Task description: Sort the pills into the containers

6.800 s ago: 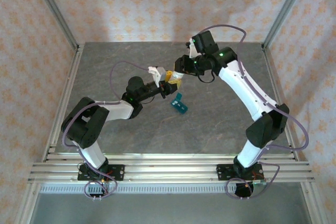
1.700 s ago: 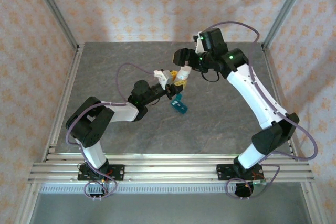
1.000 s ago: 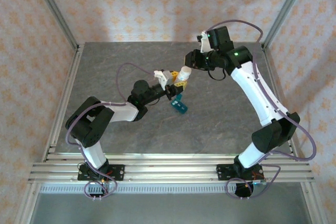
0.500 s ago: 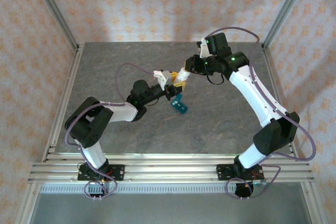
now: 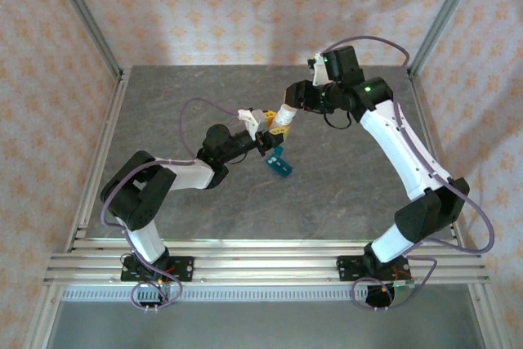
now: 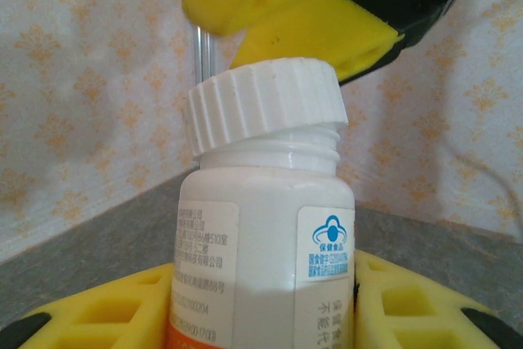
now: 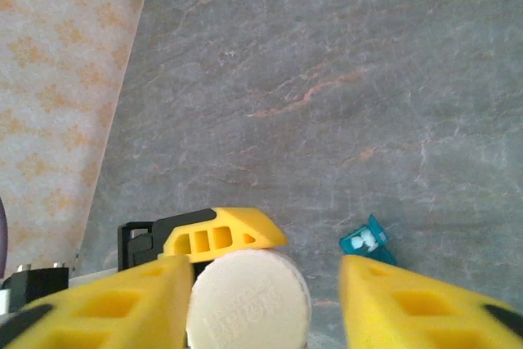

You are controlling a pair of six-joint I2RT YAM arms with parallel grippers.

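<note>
My left gripper (image 6: pixel 261 310) is shut on a white pill bottle (image 6: pixel 261 243) and holds it upright above the table. Its ribbed white cap (image 6: pixel 261 108) sits tilted on the threaded neck. My right gripper (image 7: pixel 261 308) hangs over the cap (image 7: pixel 249 300) with its jaws open; one finger touches the cap's side and the other stands well apart. From above, both grippers meet at the bottle (image 5: pixel 285 112). The teal container (image 5: pixel 279 163) lies on the table just below them. One compartment (image 7: pixel 377 230) is open, with white pills (image 7: pixel 362 241) in it.
Grey stone-patterned tabletop (image 5: pixel 204 87) inside a metal frame with patterned walls. The aluminium rail (image 5: pixel 261 263) carrying the arm bases runs along the near edge. Both arms reach toward the table's middle.
The right wrist has shifted slightly around the bottle's top. The left arm, the bottle and the teal container have stayed put.
</note>
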